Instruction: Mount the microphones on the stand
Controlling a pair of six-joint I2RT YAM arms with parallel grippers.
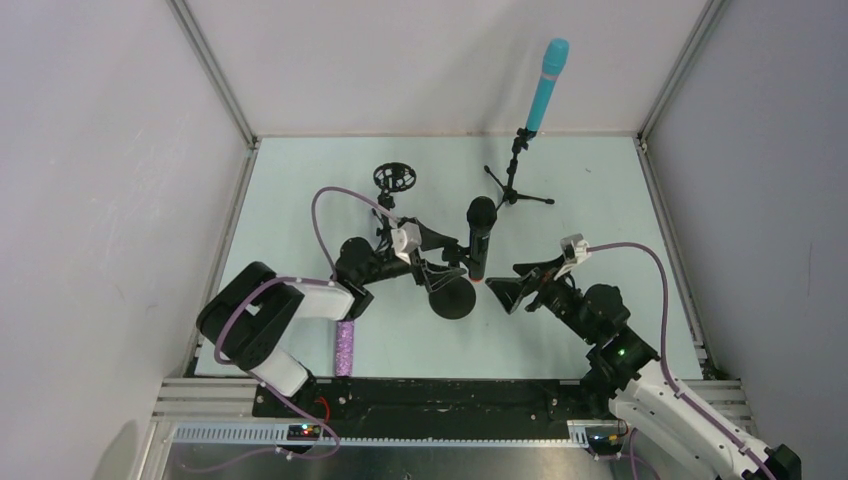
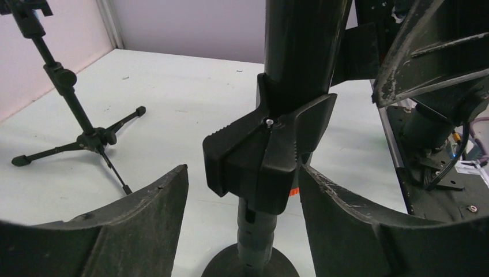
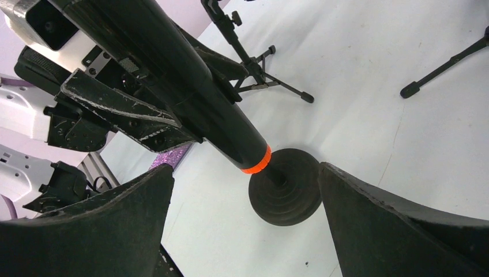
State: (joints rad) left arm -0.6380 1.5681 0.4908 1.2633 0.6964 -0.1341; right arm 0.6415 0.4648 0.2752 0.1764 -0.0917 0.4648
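The black microphone with an orange end ring stands tilted in the black clip of a round-base stand. My left gripper is open, its fingers on either side of the clip and below it. My right gripper is open and empty just right of the stand, its fingers well above the table. The cyan-blue microphone sits upright on a tripod stand at the back. The purple glitter microphone lies on the table by the left arm.
A stand with a ring-shaped shock mount stands at the back left of the middle. White walls and metal frame rails close in the table. A tripod shows left of the clip in the left wrist view.
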